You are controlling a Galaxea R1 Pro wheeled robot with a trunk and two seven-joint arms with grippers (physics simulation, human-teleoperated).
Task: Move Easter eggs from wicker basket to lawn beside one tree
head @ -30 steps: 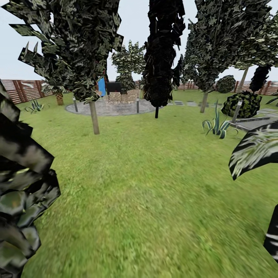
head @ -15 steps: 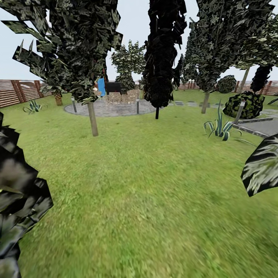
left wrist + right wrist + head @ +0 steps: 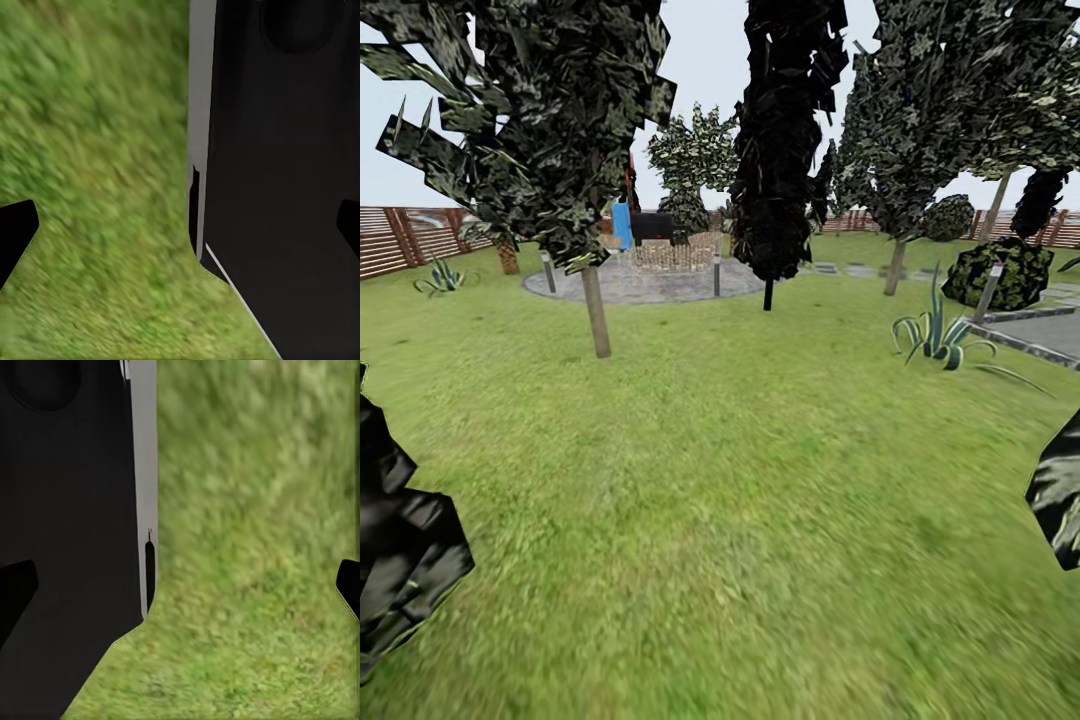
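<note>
Open lawn [image 3: 740, 500] ahead; dark foliage [image 3: 400, 540] crowds the edges, both grippers' fingertips sit wide apart, empty, over blurred grass.

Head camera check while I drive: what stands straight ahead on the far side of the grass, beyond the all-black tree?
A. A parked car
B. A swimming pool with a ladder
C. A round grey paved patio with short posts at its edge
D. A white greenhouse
C. Across the lawn, a round grey paved patio lies behind the all-black tree, with short posts at its rim.
</note>
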